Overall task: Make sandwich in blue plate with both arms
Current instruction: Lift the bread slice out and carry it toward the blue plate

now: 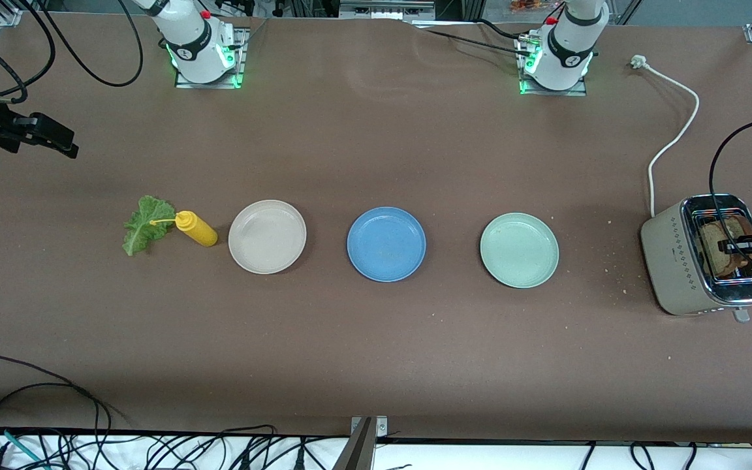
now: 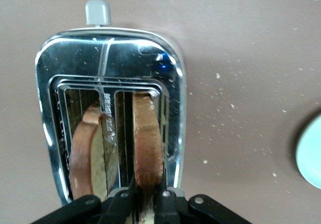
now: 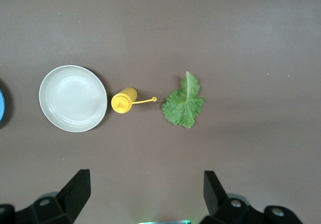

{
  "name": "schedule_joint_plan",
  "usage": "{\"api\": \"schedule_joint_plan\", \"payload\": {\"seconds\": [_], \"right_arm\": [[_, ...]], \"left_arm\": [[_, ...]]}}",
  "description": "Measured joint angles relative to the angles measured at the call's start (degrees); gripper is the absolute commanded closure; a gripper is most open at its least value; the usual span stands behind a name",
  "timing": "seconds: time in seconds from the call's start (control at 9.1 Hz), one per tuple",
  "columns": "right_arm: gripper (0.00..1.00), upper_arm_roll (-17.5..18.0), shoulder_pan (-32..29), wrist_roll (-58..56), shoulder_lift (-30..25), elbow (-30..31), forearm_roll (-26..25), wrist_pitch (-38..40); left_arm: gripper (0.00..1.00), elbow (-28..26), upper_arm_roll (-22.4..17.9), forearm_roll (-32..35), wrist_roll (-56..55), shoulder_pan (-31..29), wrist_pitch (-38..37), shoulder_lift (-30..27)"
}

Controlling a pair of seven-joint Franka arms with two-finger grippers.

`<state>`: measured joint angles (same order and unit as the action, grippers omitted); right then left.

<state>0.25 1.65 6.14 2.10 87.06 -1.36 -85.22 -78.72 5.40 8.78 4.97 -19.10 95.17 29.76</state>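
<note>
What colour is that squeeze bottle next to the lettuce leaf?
Yellow: the squeeze bottle, seen best in the front view.

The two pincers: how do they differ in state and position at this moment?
The left pincer is shut on a bread slice standing in the toaster; the right pincer is open and holds nothing. The left one is down at the toaster's slots at the left arm's end of the table; the right one hangs over the table at the right arm's end, with the lettuce leaf and yellow bottle in its wrist view. Both are black, two-fingered.

Brown table (image 1: 376, 150) carries three plates, bottle (image 1: 197, 229), lettuce (image 1: 144, 224), toaster (image 1: 689, 258).
</note>
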Motion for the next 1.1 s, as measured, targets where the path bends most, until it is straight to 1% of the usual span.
{"api": "schedule_joint_plan", "payload": {"seconds": [0.33, 0.55, 0.66, 0.88, 1.1], "right_arm": [[0.00, 0.0, 0.0, 0.0, 0.0, 0.0, 0.0, 0.0], [0.00, 0.0, 0.0, 0.0, 0.0, 0.0, 0.0, 0.0], [0.00, 0.1, 0.0, 0.0, 0.0, 0.0, 0.0, 0.0], [0.00, 0.1, 0.0, 0.0, 0.0, 0.0, 0.0, 0.0], [0.00, 0.1, 0.0, 0.0, 0.0, 0.0, 0.0, 0.0]], "left_arm": [[1.00, 5.1, 3.6, -0.3, 0.0, 0.5, -10.8, -5.7], [1.00, 6.5, 6.1, -6.0, -1.7, 0.8, -14.3, -10.0], [1.00, 6.5, 7.7, -8.7, -5.5, 0.9, -15.7, -11.2], [1.00, 5.7, 12.8, -14.5, -15.4, 1.2, -16.7, -11.2], [1.00, 3.0, 16.0, -23.5, -22.7, 2.0, -15.5, -10.5]]}}
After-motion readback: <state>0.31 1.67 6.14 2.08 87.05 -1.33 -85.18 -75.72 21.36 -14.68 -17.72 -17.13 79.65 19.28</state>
